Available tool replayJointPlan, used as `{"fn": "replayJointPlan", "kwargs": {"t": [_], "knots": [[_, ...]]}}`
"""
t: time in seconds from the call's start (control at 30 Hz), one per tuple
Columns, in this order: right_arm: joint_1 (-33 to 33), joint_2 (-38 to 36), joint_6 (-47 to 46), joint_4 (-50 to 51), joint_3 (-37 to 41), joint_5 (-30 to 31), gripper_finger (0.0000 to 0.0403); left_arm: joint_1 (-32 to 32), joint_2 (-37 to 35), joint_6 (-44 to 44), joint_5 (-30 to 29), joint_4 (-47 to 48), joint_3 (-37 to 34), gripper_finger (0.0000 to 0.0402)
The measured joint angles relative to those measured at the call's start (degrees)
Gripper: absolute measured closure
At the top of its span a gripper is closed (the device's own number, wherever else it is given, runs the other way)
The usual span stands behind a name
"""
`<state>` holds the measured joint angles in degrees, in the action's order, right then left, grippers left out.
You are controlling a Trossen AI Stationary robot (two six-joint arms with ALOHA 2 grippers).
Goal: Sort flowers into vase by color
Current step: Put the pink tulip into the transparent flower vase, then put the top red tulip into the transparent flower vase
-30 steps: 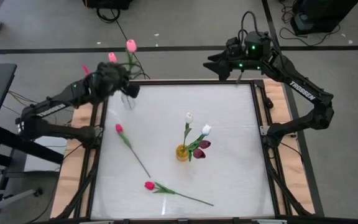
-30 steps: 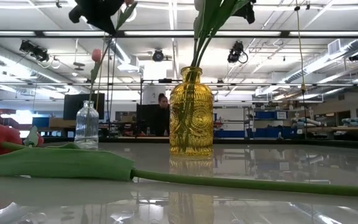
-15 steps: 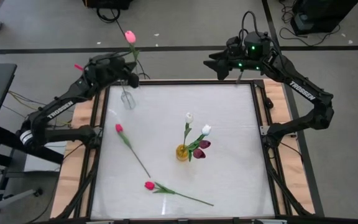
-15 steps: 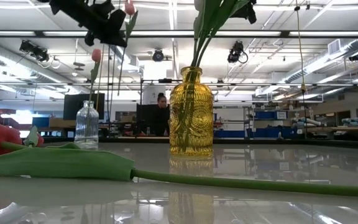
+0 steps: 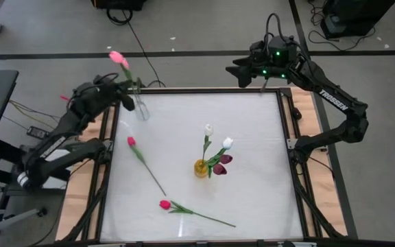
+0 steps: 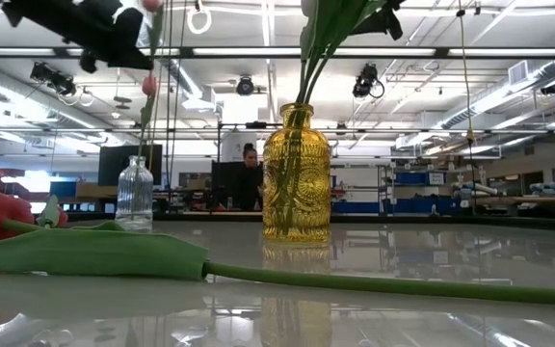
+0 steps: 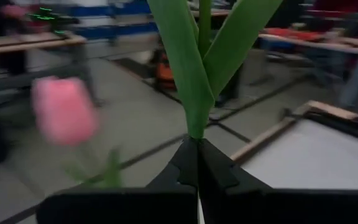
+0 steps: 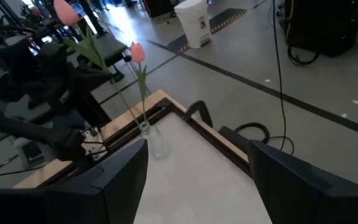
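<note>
Between shut left gripper (image 7: 197,165) fingers, green-leaved pink tulip (image 5: 117,57)

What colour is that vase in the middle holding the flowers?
Amber yellow glass vase with an embossed pattern, best seen in the low view.

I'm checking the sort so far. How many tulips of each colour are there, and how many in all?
Pink tulips: 2, one held in the left claw, one in the clear vase
Red tulips: 2, both lying on the table
White tulips: 2, in the yellow vase
Dark purple tulips: 2, it seems, in the yellow vase
Total: 8
</note>
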<state>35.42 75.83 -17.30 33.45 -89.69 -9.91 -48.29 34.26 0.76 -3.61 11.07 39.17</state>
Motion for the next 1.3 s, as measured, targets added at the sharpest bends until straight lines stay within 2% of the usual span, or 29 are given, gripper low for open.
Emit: {"fn": "replayJointPlan", "kwargs": {"t": [0.1, 0.47, 0.63, 0.73, 0.87, 1.03, 1.17, 1.3], "knots": [[0.0, 0.0, -0.1, -0.4, 0.0, 0.6, 0.0119, -1.4, -2.2, 0.4, -4.3, 0.4, -1.1, 0.0401], [0.0, 0.0, -0.1, 0.8, 0.0, 0.9, 0.0119, -3.7, -0.4, 0.2, -5.6, 2.6, -1.3, 0.0401], [0.0, 0.0, -0.1, 0.8, 0.0, 0.9, 0.0119, -3.7, 1.9, 4.7, -5.6, 4.3, -1.3, 0.0392], [0.0, 0.0, -0.1, 0.8, 0.0, 0.5, 0.0119, -3.7, 2.9, 7.8, -7.4, 5.6, -1.3, 0.0367], [0.0, 0.0, -0.5, 0.8, 0.0, -0.7, 0.0119, -3.7, 2.8, 14.3, -8.2, 9.1, -1.3, 0.0313], [0.0, 0.0, -1.0, 0.9, 0.0, -0.7, 0.0119, -3.5, 2.8, 20.9, -5.1, 17.2, 1.3, 0.0234], [0.0, 0.0, -1.0, 1.0, 0.0, -0.7, 0.0119, -2.6, 2.8, 24.2, -4.6, 26.4, 5.5, 0.0187], [0.0, 0.0, -1.0, 1.0, 0.0, -1.8, 0.0119, -0.3, 2.8, 33.3, -3.7, 39.0, 10.5, 0.0174]]}}
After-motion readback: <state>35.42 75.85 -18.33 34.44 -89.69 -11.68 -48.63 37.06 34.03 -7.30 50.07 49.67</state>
